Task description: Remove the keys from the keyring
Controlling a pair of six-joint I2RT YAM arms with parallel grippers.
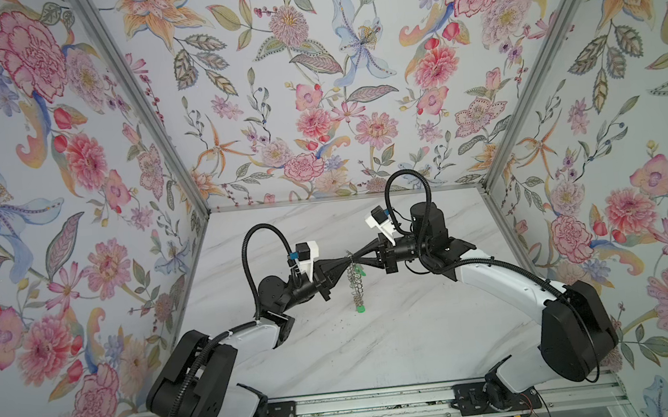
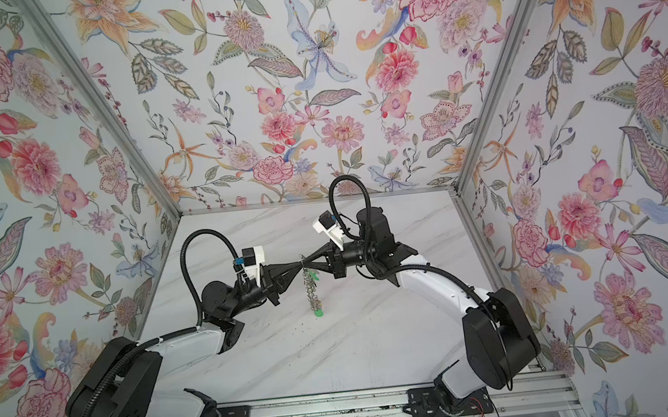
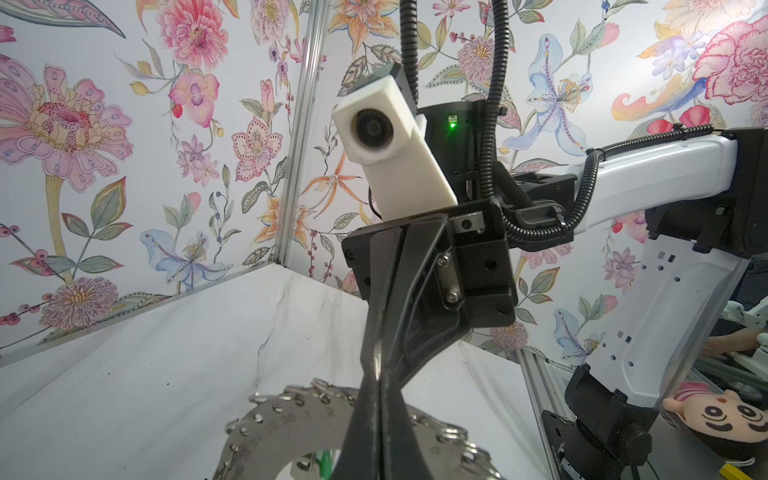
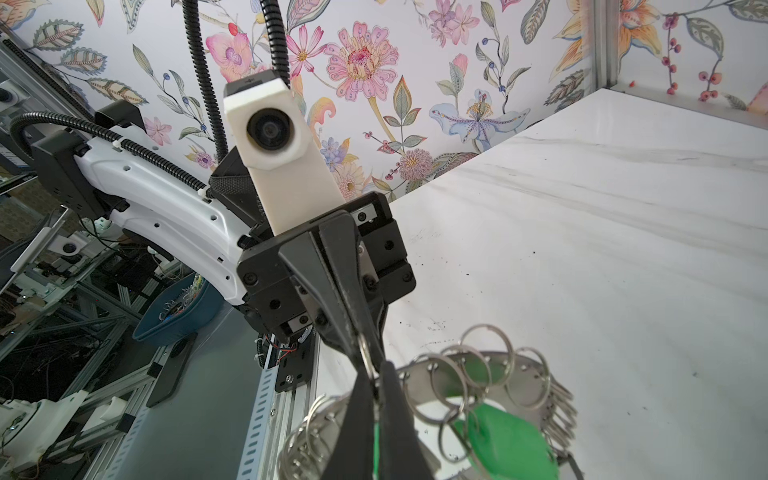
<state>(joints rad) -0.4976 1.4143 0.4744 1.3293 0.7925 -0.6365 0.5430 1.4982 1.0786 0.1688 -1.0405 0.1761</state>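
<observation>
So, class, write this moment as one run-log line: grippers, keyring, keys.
left gripper: shut on keyring | right gripper: shut on keyring | keyring: hangs from both grippers | keys: green-tagged, on ring

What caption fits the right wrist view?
Left fingers and right fingers meet at the keyring rim; a green key tag dangles.

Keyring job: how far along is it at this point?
Done: nothing visible; no loose key lies on the marble table. In hand: left gripper and right gripper, both shut, hold the large flat grey metal keyring up by its top rim. Left: the green-tagged keys still hang on it.
</observation>
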